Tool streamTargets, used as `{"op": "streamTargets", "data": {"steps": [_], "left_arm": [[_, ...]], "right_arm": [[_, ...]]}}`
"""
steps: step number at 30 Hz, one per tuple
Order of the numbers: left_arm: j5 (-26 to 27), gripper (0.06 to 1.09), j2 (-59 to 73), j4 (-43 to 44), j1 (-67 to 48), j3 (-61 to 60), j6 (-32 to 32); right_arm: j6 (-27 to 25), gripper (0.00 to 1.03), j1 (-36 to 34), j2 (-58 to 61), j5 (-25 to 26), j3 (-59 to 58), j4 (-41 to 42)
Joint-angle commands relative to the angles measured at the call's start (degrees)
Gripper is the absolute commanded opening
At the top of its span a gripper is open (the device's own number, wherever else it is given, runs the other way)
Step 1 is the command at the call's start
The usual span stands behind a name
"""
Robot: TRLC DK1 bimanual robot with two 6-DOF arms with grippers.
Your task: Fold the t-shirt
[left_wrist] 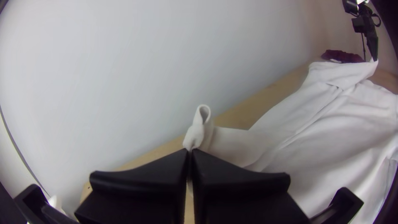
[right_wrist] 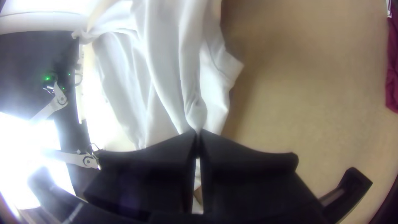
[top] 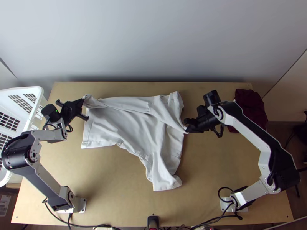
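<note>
Jaws closed on cloth, the left gripper [left_wrist: 190, 151] pinches the t-shirt [top: 122, 124] at its far-left corner, the right gripper [right_wrist: 198, 132] a right-hand flap, likely tensioning the fold.

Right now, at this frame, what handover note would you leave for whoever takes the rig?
Left gripper: shut on the white t-shirt, at its far left corner.
Right gripper: shut on a pinch of the shirt, at its right side.
Shirt: mid-table, far edge partly turned over, near right part bunched.
Done: both grippers have hold; no neat fold yet.
Left: probably bring the held parts over, lay them down, smooth, then finish folding.
Aside: dark red cloth at the table's right; white basket at the left.
</note>
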Motion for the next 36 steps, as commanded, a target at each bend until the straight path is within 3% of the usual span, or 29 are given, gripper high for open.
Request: {"op": "streamTargets", "data": {"steps": [1, 2, 3, 4, 6, 7, 8, 18, 24, 28, 31, 36], "left_arm": [[-0.33, 0.32, -3.66, -2.70, -0.39, -3.94, 1.46], [-0.33, 0.40, -4.98, -4.81, -0.48, -4.64, 2.86], [-0.41, 0.42, -6.12, -8.07, -0.66, -4.82, 4.01], [-0.50, 0.48, -7.35, -12.02, -0.74, -4.82, 5.24], [-0.50, 0.84, -9.64, -18.96, -0.74, -3.94, 6.29], [-0.85, 0.99, -10.69, -21.60, -0.57, -3.50, 6.29], [-0.94, 1.02, -12.01, -23.97, -0.39, -3.24, 6.29], [1.61, 1.03, -36.10, -48.14, 4.00, -6.05, 7.52], [3.72, 1.03, -48.31, -66.34, 7.17, -8.86, 13.50], [3.72, 1.03, -52.71, -73.72, 9.01, -10.97, 16.75], [3.81, 1.03, -55.26, -79.61, 10.07, -11.59, 19.30], [3.81, 1.03, -56.22, -86.82, 10.86, -12.64, 25.72]], "right_arm": [[-0.80, 0.03, 0.29, 1.31, -3.63, -4.18, 1.24], [-1.86, 0.03, 0.64, 1.39, -3.63, -4.71, 1.24], [-2.12, 0.12, 0.81, 1.39, -3.63, -5.06, 1.33], [-2.39, 0.33, 0.81, 1.22, -3.63, -5.41, 1.33], [-2.47, 0.82, 0.90, -0.36, -3.54, -6.03, 1.33], [-2.30, 1.00, 0.90, -1.07, -3.63, -6.03, 1.24], [-2.21, 1.00, 0.90, -1.95, -3.72, -5.94, 0.89], [-2.03, 1.00, 5.30, -12.05, -4.25, -6.29, -3.15], [-2.39, 0.99, 12.15, -14.07, -5.92, -11.12, -4.91], [-4.94, 0.99, 13.82, -17.15, -8.47, -14.90, -6.31], [-6.87, 0.99, 14.97, -19.35, -13.56, -16.22, -9.04], [-9.77, 0.99, 17.60, -19.88, -13.74, -16.75, -12.11]]}}
